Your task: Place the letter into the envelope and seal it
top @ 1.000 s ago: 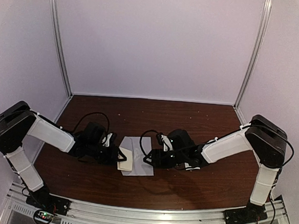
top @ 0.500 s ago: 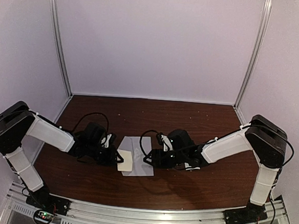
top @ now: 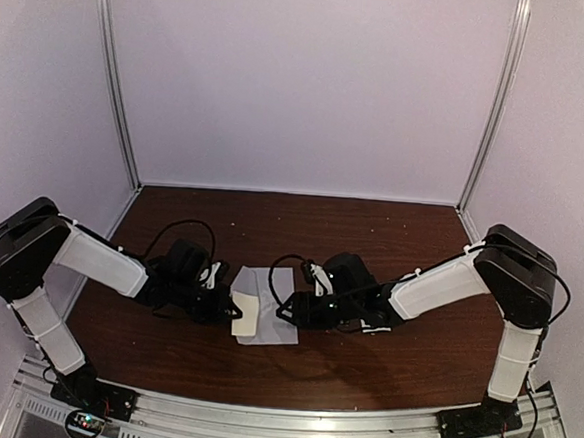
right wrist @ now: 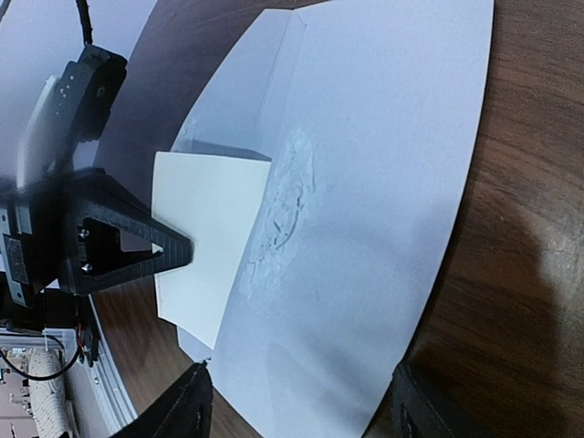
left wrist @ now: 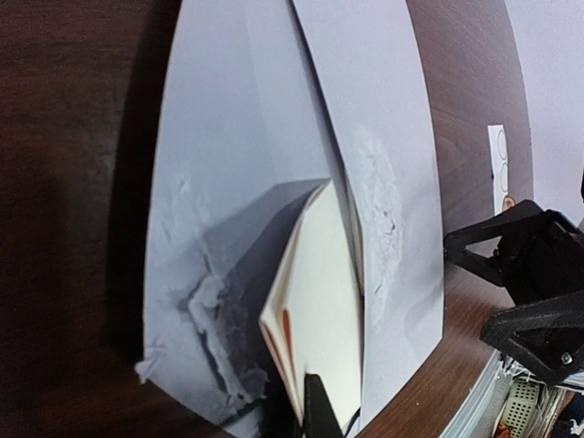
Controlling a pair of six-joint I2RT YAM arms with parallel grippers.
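Top external: envelope (top: 272,283) lies flat on table (top: 371,235), lower centre of frame. Left pincer (top: 232,307) is clamped on the folded cream letter (left wrist: 315,310), which rests on the envelope. Right pincer (right wrist: 301,383) is spread wide over the envelope's edge, holding nothing. Sticker strip (left wrist: 500,169) with printed circles sits at right of frame.

Dark wood table (top: 371,235); pale lilac walls (top: 302,79); aluminium corner posts (top: 116,76); metal rail (top: 288,419) at near edge.

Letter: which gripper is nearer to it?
Left. The left gripper grips the letter by its edge; the right gripper is open on the other side of the envelope, clear of the letter.
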